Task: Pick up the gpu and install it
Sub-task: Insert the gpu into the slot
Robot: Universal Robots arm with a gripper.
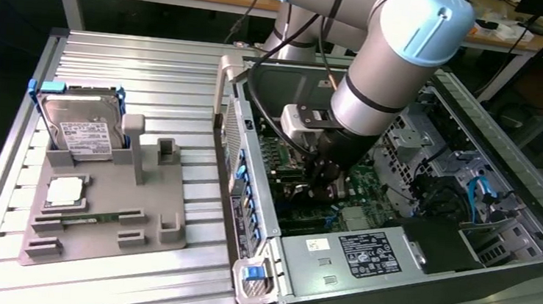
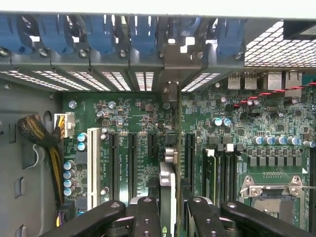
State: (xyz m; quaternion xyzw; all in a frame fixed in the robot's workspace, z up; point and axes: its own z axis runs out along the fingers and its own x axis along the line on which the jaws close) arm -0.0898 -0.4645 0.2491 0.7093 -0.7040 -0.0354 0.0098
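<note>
- The arm reaches down into the open computer case [image 1: 502, 216], which lies on its side on the bench [image 1: 161, 69]; the hand [image 1: 321, 180] is low over the motherboard [image 1: 346, 195].
- In the wrist view the hand [image 2: 168, 210] is closed on the gpu [image 2: 167, 182], which is seen edge-on between the dark fingers [image 2: 148, 217], its silvery bracket end pointing toward the rear slot openings [image 2: 170, 69].
- The card stands over the row of expansion slots [image 2: 133, 158], apparently in line with the gap between two black slots; whether its edge connector has entered a slot cannot be told.
- Risk: a small sideways offset would put the card edge on the slot wall or on nearby capacitors [image 2: 81, 140], and downward force could then bend the board or damage parts.
- Risk: the bracket may catch on the rear frame or the blue retaining clips [image 2: 143, 34] if the card is tilted, leaving one end unseated.
- Risk: the grip is on a thin edge, so the card could pivot between the fingers under insertion load.
- On the grey fixture [image 1: 98, 218] outside the case, the hard drive [image 1: 82, 128] and memory stick [image 1: 83, 217] are well apart from the work.
</note>
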